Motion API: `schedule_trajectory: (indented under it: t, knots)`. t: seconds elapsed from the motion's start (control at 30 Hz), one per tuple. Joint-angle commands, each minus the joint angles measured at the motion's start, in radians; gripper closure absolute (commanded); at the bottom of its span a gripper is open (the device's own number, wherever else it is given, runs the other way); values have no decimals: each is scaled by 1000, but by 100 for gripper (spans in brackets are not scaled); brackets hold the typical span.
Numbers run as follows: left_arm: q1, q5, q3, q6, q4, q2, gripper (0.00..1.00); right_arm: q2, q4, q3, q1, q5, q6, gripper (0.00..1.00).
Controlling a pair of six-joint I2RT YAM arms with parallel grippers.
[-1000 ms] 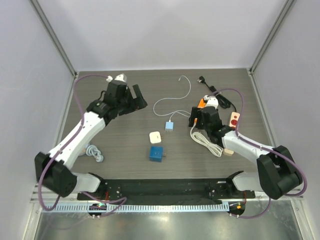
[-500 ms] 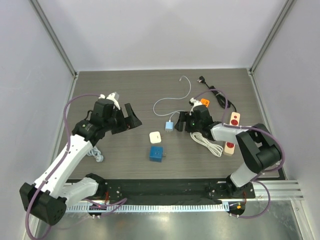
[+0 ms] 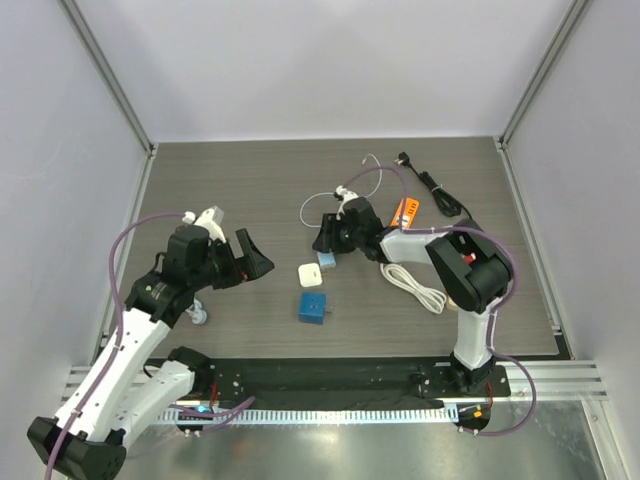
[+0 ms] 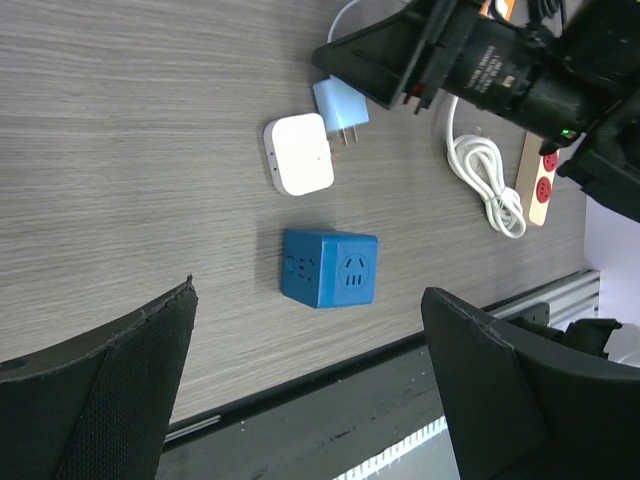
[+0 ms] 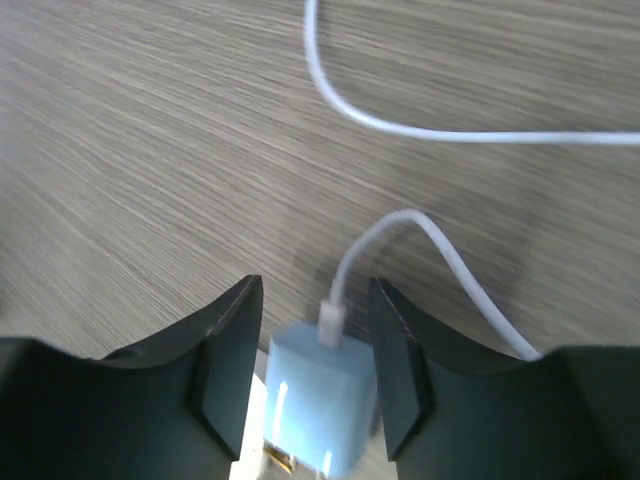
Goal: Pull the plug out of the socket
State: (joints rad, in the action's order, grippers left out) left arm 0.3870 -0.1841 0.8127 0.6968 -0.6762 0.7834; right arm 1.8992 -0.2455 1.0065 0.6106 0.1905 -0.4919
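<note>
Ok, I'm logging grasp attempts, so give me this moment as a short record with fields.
Right tool: jaws flank the light blue plastic charger plug; firm grip not clear
Plug: white cable attached, prongs by the white square plastic adapter; seating unclear
Left tool: open, empty, above the grey wood-grain table
Other: blue plastic cube socket, untouched

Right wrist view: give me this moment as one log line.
right gripper astride plug, grip unclear | plug beside white socket, seating unclear | left gripper open, empty
</note>
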Motion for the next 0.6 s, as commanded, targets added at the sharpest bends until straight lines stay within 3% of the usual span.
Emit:
schedule_trajectory:
  t: [0.0,0.2,0.4,0.57]
  knots:
    - [-8,66,-3,3,-26,-55,5,56,40,112,53,15,7,50]
    - [-11,164,-12,70,-117,-92,2,123,134,259,95,43,15,49]
    - [-14,276,25,154,-249,-56,0,55,207,282,95,-20,50,34]
    - [-54,362,98,277,-327,26,0,-61,419,293,95,-180,87,16]
